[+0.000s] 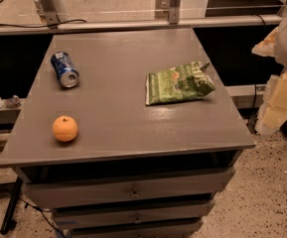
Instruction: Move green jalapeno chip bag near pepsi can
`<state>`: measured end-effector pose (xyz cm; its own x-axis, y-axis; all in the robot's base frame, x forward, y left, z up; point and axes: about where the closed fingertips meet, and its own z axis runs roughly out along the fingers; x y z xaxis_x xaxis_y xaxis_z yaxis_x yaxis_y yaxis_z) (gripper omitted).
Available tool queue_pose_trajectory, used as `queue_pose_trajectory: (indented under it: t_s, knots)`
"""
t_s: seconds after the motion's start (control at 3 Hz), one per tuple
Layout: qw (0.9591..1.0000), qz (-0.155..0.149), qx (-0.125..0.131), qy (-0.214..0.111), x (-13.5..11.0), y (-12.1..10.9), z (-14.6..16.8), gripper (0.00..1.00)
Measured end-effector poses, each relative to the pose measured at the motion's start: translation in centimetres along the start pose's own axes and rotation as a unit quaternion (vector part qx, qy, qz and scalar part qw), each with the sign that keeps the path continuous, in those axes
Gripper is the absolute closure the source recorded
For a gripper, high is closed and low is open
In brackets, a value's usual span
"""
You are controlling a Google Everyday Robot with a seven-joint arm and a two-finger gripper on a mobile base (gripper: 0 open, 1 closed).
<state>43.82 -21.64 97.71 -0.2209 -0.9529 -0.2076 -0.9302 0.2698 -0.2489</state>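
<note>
The green jalapeno chip bag point(179, 83) lies flat on the right half of the grey table top point(123, 113), with white lettering on crinkled foil. The pepsi can point(65, 69) lies on its side at the back left of the table, its silver end facing forward. The two are far apart, with bare table between them. My gripper point(278, 100) shows as pale shapes at the right edge of the view. It is off the table's right side, to the right of the bag and touching nothing.
A round orange fruit point(65, 128) sits at the front left of the table. Drawers point(133, 192) are below the front edge. A rail point(133, 24) runs behind the table. Cables lie on the speckled floor at lower left.
</note>
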Motion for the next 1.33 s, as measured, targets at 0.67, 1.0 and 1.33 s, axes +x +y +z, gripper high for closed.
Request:
queue_pose_trajectory:
  t_s: [0.67,1.0,1.33]
  knots:
    - [0.9998,-0.007,0.013,-0.016,-0.7,-0.8,0.5,0.00]
    - [0.9976,-0.012,0.033,-0.059,-2.2,-4.1,2.4,0.00]
    - [0.9935,0.001,0.046,-0.104,-2.2,-8.9,5.3,0.00]
